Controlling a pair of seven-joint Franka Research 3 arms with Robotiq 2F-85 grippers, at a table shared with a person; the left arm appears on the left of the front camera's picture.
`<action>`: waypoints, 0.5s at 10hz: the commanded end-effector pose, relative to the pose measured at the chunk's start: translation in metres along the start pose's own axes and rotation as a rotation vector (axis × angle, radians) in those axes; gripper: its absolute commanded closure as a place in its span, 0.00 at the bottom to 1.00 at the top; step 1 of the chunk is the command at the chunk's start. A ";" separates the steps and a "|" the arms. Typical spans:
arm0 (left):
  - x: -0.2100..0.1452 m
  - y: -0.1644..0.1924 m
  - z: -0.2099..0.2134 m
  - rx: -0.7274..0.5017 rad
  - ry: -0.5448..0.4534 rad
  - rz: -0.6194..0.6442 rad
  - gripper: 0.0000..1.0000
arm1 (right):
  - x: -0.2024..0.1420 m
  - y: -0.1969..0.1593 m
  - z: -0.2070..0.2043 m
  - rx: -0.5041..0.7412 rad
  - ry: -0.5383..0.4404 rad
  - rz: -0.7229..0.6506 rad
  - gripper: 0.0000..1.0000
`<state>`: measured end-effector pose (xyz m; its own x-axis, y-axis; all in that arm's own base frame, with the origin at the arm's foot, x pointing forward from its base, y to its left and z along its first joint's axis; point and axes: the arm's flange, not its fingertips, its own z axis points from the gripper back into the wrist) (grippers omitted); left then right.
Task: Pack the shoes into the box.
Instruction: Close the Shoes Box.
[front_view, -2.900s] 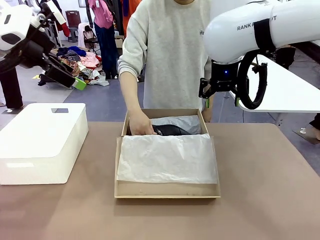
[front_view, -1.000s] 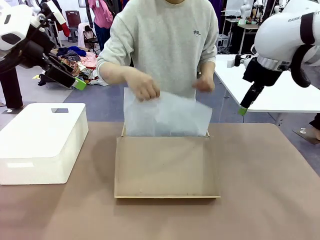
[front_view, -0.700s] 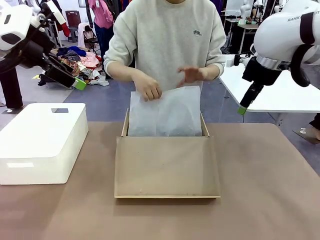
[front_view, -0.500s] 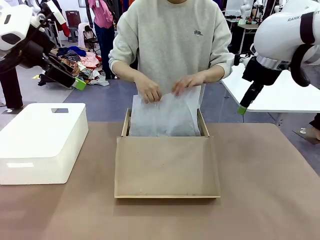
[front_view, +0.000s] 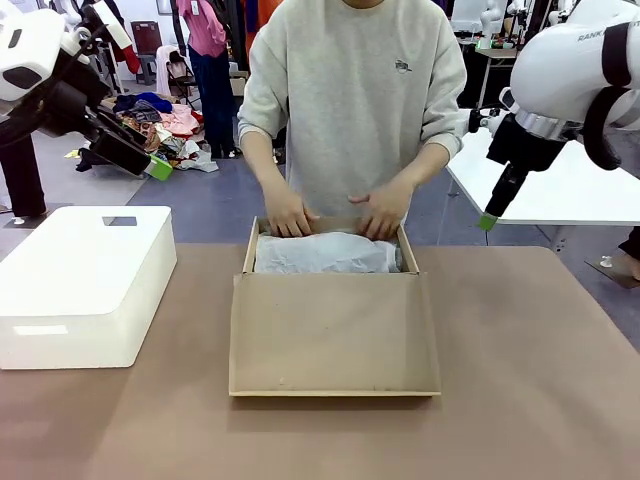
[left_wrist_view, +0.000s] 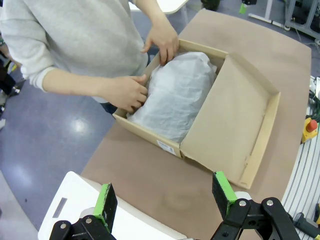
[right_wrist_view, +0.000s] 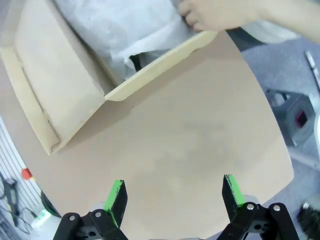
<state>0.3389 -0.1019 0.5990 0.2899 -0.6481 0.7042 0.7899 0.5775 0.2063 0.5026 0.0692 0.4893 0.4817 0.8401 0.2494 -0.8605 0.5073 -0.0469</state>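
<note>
The box (front_view: 248, 250) sits mid-table, its flat lid (front_view: 335, 335) lying open toward me. White tissue paper (front_view: 325, 252) is folded down over its inside, and the shoes are hidden beneath it. The person's hands (front_view: 290, 218) press the paper at the far wall. My left gripper (front_view: 150, 165) hangs open, high at the far left, well away from the box. In the left wrist view the gripper (left_wrist_view: 165, 196) looks down on the box (left_wrist_view: 145, 135) from afar. My right gripper (front_view: 487, 221) is open above the table's far right edge, and the right wrist view shows the gripper (right_wrist_view: 174, 196) over bare tabletop near the box (right_wrist_view: 160, 57).
A white rounded plastic box (front_view: 80, 285) stands on the table at the left. A white table (front_view: 570, 190) is behind at the right. Clothes lie on the floor (front_view: 170, 125) at the back left. Bare brown tabletop (front_view: 530, 380) surrounds the shoebox.
The person lifted the tissue paper off the lid, held it up, then folded it down into the box and now presses it. My right arm drew back to the right early on.
</note>
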 end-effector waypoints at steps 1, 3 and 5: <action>0.000 0.000 0.001 -0.009 -0.005 -0.001 0.00 | -0.014 -0.014 -0.003 0.112 -0.063 0.203 0.00; 0.000 0.000 0.001 -0.009 -0.005 -0.001 0.00 | -0.019 -0.019 -0.005 0.164 -0.118 0.359 0.00; 0.000 0.000 0.001 -0.009 -0.005 -0.001 0.00 | -0.025 -0.025 -0.003 0.285 -0.173 0.451 0.21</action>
<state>0.3389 -0.1019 0.5990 0.2899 -0.6481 0.7042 0.7899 0.5775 0.2063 0.5017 0.0500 0.4744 0.0826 0.9228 0.3762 -0.9964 0.0827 0.0158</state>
